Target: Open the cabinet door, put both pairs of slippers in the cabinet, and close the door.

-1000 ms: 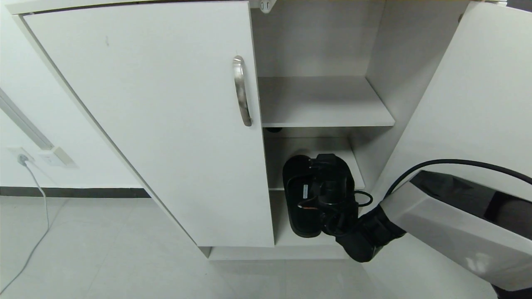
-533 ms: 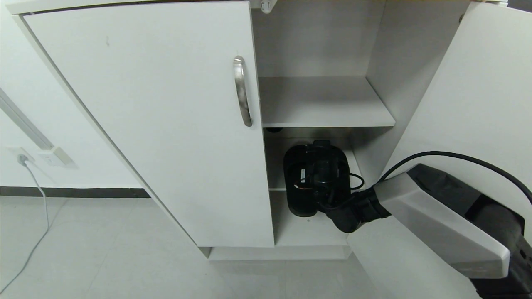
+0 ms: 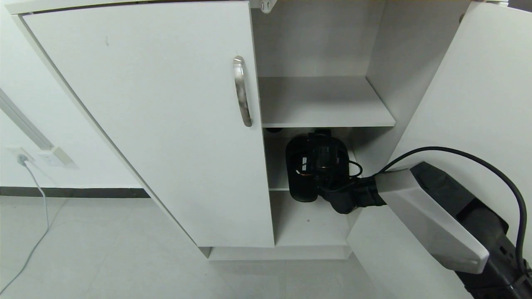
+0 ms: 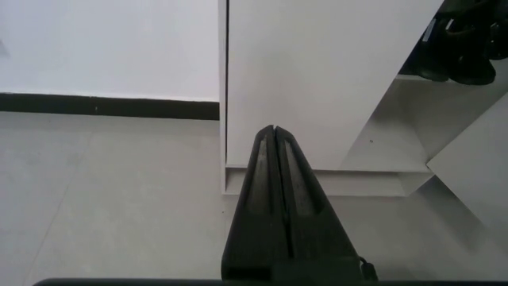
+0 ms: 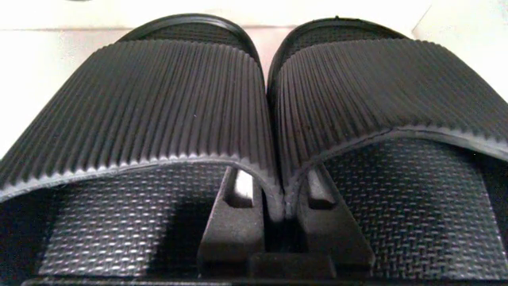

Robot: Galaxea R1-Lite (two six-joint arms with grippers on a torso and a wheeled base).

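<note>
Nearest, the left tool [image 4: 274, 139] hangs low over the pale tiled floor [image 4: 111, 199], its two dark fingers pressed flat together with nothing between them, pointing toward the foot of the cabinet [image 4: 317, 179]. Beyond it, the right arm's white forearm [image 3: 428, 216], with a black cable [image 3: 457, 153] looping above it, crosses in front of the open right door [image 3: 469, 95] and enters the cabinet's right half. At its end the right tool [image 3: 324, 162] pinches a pair of black slippers [image 3: 301, 174]. In the right wrist view its fingers [image 5: 230, 214] sit under the ribbed straps and clamp the two inner strap edges together, so the slippers lie side by side and touching, toes pointing inward. The pair is inside the cabinet, above the bottom board [image 3: 307, 224] and level with the front edge of the lower shelf [image 3: 275, 166], toes reaching under the upper shelf [image 3: 324, 101]. Whether the soles touch the lower shelf cannot be told. Beside them the left door [image 3: 145, 116] stands shut, its curved metal handle [image 3: 242, 91] upright near its inner edge. Farther left, on the wall [image 3: 25, 66], a socket [image 3: 20, 158] holds a plug whose grey cord [image 3: 39, 195] trails down to the floor.
</note>
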